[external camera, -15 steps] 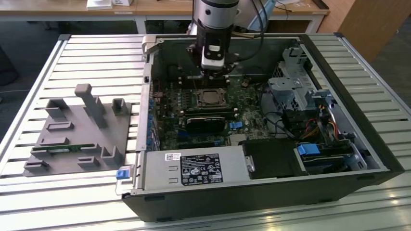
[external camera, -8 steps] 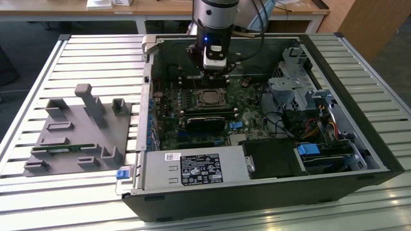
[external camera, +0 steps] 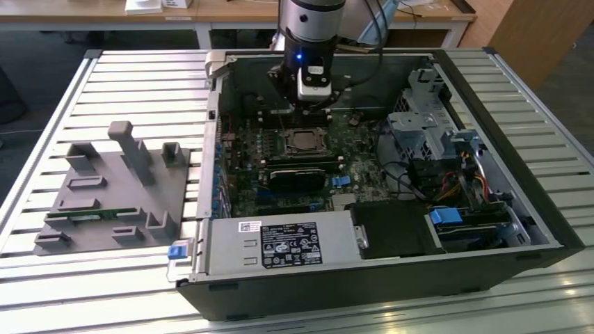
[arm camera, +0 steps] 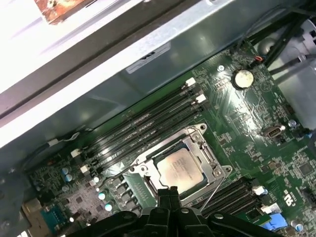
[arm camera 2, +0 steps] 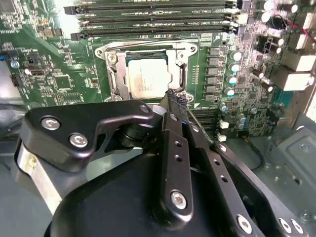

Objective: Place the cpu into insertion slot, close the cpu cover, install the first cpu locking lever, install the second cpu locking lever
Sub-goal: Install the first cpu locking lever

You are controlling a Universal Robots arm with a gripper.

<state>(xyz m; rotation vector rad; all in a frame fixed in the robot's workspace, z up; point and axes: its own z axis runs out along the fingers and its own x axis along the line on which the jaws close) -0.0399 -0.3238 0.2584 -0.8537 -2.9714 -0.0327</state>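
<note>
my gripper (arm camera 2: 174, 95) down in the open pc case (external camera: 390, 282) toward its far wall, fingers pinched together at the socket (arm camera 2: 114, 79) edge, chip (arm camera 2: 148, 78) seated inside, metal cover (arm camera 2: 148, 52) flat around it

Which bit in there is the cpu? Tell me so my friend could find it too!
Look inside the open computer case at the green motherboard. Next to the long black memory slots sits a silvery square frame, the cpu cover, and the cpu is the flat chip in its middle. It is the only dull silver-beige square there.
</note>
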